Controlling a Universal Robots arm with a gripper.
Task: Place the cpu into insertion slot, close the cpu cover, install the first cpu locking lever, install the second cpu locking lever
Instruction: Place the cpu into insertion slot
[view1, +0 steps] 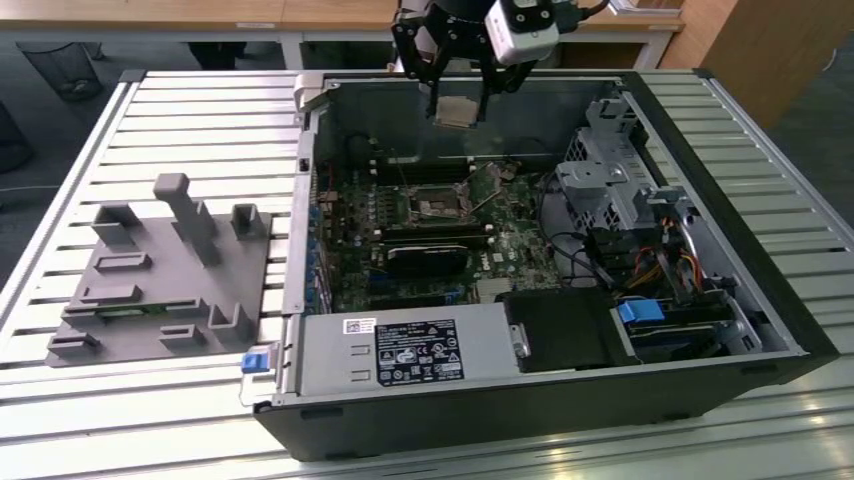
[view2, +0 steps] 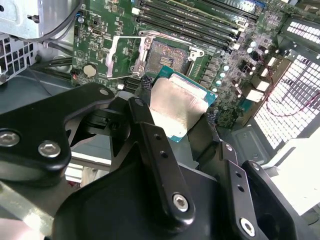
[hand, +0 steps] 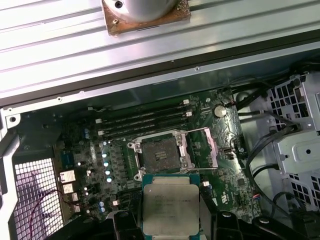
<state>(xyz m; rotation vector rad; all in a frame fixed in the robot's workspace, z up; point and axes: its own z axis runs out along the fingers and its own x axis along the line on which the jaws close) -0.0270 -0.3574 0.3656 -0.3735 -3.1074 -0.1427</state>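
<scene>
The gripper (view2: 177, 100) was clamped on the cpu (view2: 172, 112), one black finger (view2: 144, 85) against each of two opposite edges, leaving the other two edges and the silvery top bare. In the first wrist view the cpu (hand: 171, 207) hung level with its green rim showing mainly at the top edge and corners of the metal lid. In the exterior view the gripper (view1: 457, 105) held it high over the open computer case (view1: 534, 420), well clear of the board, with free air below it.

Below it, the insertion slot (hand: 159, 154) lay uncovered, its dark contact field exposed inside the thin metal rim. The cpu's nearest edge lined up roughly with the slot's sides in the first wrist view, but the two were apart. The cpu cover (hand: 202, 147) was swung open and lay just beside one edge of the slot, leaving the square opening free from above.

The long memory slots (hand: 145, 122) ran just beside another edge of the slot, and a row of small capacitors (hand: 106, 162) stood near a third. Farther out, cables (hand: 260, 150) and a perforated drive cage (hand: 295, 115) crowded one side of the case. Beyond the case walls lay the slatted table (view1: 200, 110), with a grey fixture (view1: 160, 270) at the exterior view's left.
</scene>
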